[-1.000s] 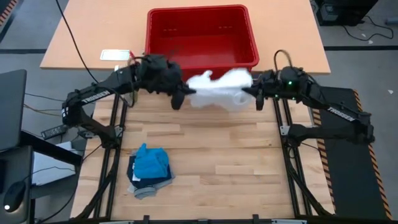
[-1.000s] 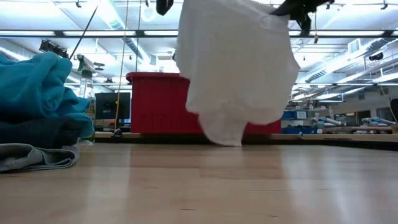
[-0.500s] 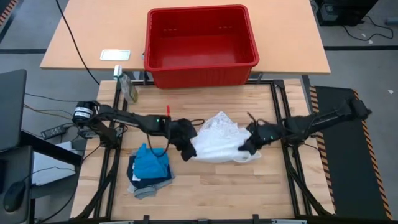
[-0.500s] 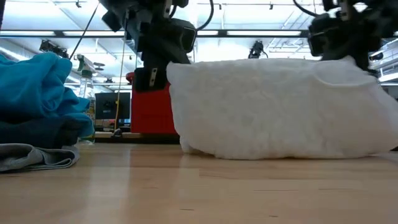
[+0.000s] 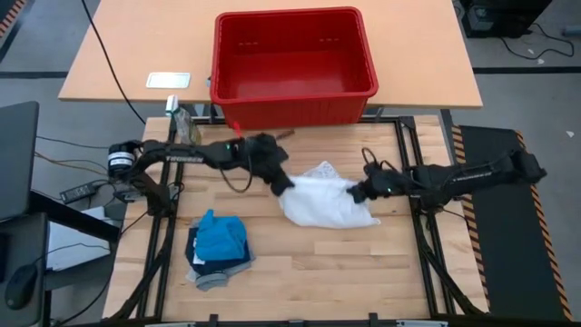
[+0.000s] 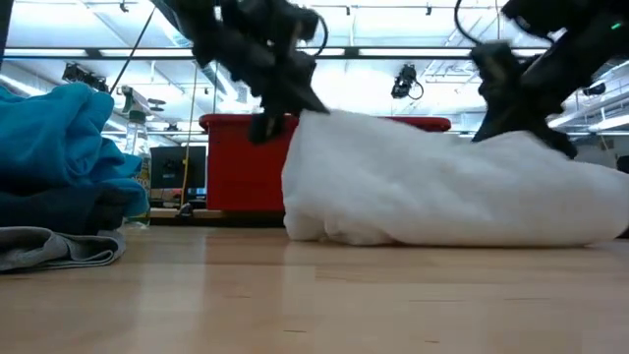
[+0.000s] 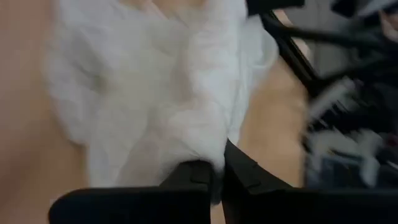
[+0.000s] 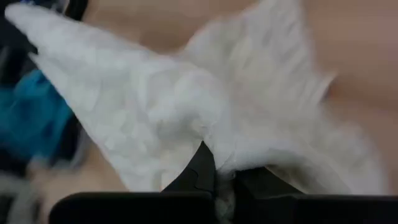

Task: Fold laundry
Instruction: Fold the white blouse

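The white cloth (image 5: 322, 198) lies bunched on the table's middle, its lower part resting on the wood (image 6: 442, 211). My left gripper (image 5: 283, 184) is at its left far corner, shut on it. My right gripper (image 5: 356, 193) is at its right side, shut on it as well. A stack at the near left holds the bright blue garment (image 5: 221, 236) on top, the navy garment (image 5: 207, 265) under it and the grey T-shirt (image 5: 213, 277) at the bottom. The low view shows the same stack with the blue garment (image 6: 59, 138) uppermost. My left gripper pinches a bunched edge of the white cloth (image 7: 214, 158) between its two fingers, coming slanting from the table's left and above. The cloth spreads away from the fingers and rests on the table. My right gripper pinches a gathered fold of the cloth (image 8: 211, 140) between its fingers, reaching in from the table's right. The cloth fans out from that point onto the wood.
The red plastic basket (image 5: 292, 64) stands on the far tan table, just beyond the wooden work table's far edge. A small bottle (image 5: 184, 127) stands at the far left corner. Bare wood (image 5: 345, 263) lies near and to the right of the cloth.
Both grippers carried the white cloth from in front of the basket down and toward the near edge, laying it on the table. In the last half second they drew back toward the far edge, dragging the cloth's lower part along the wood so it lies lower.
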